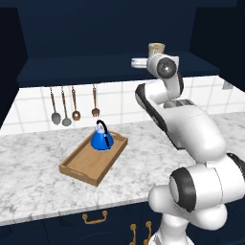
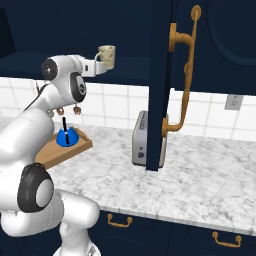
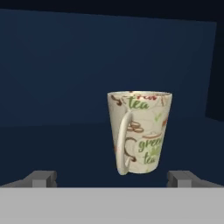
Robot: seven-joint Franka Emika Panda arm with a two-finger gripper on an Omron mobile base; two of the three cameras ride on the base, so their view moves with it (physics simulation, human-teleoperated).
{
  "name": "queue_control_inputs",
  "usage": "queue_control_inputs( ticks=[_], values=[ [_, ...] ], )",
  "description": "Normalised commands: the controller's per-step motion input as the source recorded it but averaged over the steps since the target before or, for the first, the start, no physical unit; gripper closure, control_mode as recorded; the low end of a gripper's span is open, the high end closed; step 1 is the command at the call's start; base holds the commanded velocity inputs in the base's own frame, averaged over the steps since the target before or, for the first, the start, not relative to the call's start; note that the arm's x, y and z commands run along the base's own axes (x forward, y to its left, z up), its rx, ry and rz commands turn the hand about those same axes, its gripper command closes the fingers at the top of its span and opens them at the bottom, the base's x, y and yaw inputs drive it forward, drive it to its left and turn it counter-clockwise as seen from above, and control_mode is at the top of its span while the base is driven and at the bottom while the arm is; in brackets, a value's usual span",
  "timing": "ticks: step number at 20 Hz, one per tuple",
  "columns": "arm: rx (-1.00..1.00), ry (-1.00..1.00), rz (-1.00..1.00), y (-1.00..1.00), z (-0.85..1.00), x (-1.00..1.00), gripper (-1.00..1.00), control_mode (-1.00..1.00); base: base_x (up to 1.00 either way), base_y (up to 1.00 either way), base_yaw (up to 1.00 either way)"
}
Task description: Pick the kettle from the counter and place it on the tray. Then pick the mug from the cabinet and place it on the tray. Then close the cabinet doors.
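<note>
The blue kettle (image 1: pixel 101 138) (image 2: pixel 65 136) stands upright at the far end of the wooden tray (image 1: pixel 91 163) (image 2: pixel 49 156) on the marbled counter (image 1: pixel 28 177). The beige mug (image 3: pixel 139 131) (image 1: pixel 156 48) (image 2: pixel 107 56), printed with tea lettering, stands upright on the navy cabinet shelf (image 1: pixel 95 67), its handle turned toward the hand. My gripper (image 3: pixel 113 178) (image 2: pixel 98 67) is raised to shelf height just short of the mug. It is open, fingertips (image 3: pixel 42 178) spread wider than the mug, nothing held.
An open cabinet door (image 2: pixel 160 75) with a long brass handle (image 2: pixel 182 70) juts out to the right of the arm. A silver toaster (image 2: pixel 142 139) sits below it on the counter. Several utensils (image 1: pixel 72 106) hang on the tiled wall behind the tray.
</note>
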Motion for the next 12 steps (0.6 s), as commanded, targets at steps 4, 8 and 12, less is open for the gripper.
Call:
queue_control_inputs(
  ticks=[4, 8, 12],
  values=[
    [0.01, 0.0, 0.0, -0.07, 0.0, 0.26, -1.0, -1.0, 0.0, 0.0, 0.0],
    [0.0, 0.01, -0.01, -0.01, 0.0, 0.2, -1.0, -1.0, 0.0, 0.0, 0.0],
    [0.0, 0.0, -0.01, -0.03, 0.0, 0.12, -1.0, -1.0, 0.0, 0.0, 0.0]
  ],
)
